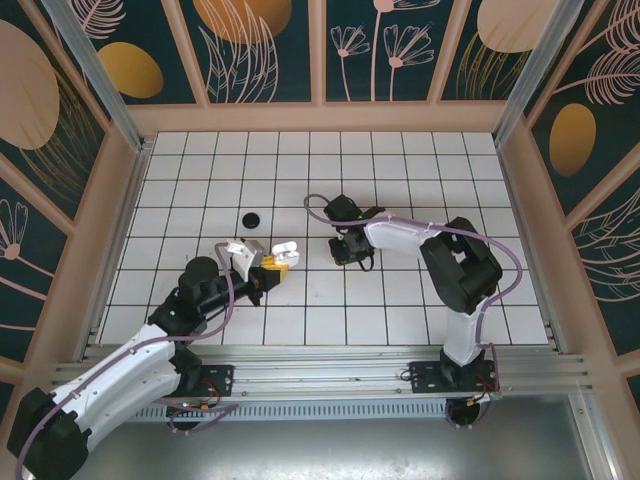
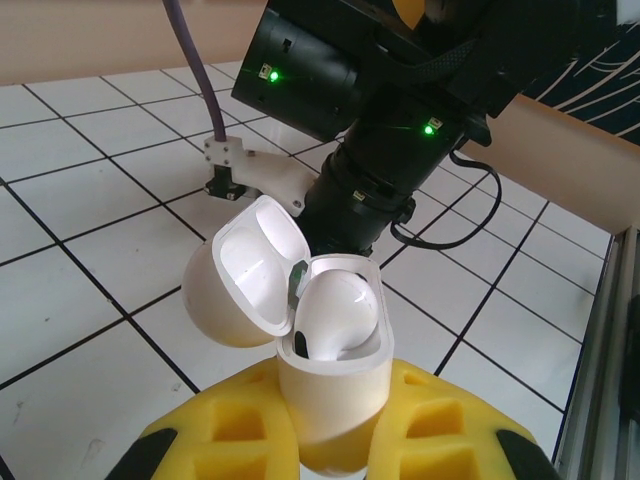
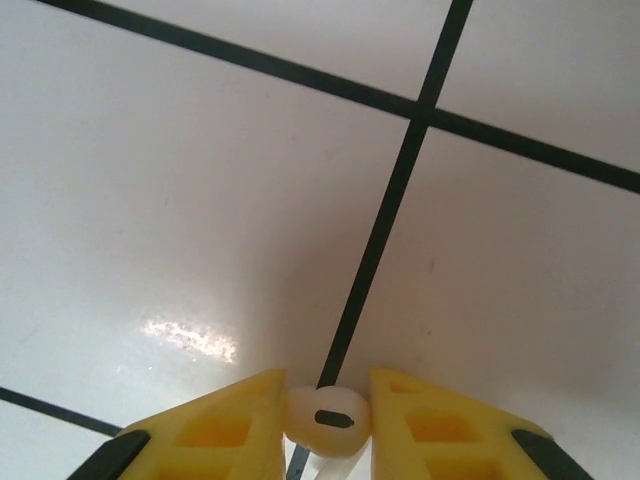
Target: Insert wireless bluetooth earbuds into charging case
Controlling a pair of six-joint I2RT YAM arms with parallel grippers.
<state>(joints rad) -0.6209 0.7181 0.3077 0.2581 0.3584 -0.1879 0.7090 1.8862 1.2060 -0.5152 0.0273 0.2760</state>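
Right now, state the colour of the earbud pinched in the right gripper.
White; the earbud shows best in the right wrist view.

Far table [image 1: 400, 160]: bare tiles, open.
Case [image 1: 283, 250] to right claw [image 1: 352, 256]: narrow gap.
Obstacle: black piece [image 1: 251, 217], near case.

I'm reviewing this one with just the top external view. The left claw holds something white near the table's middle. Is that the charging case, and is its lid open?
Observer: Yes. The left wrist view shows the white charging case with its lid swung open.
Operator: Anything inside it?
Observer: One white earbud is seated in it.
Operator: And the right claw?
Observer: In the right wrist view, its yellow fingers touch both sides of a second earbud, also white, lying on a black grid line.
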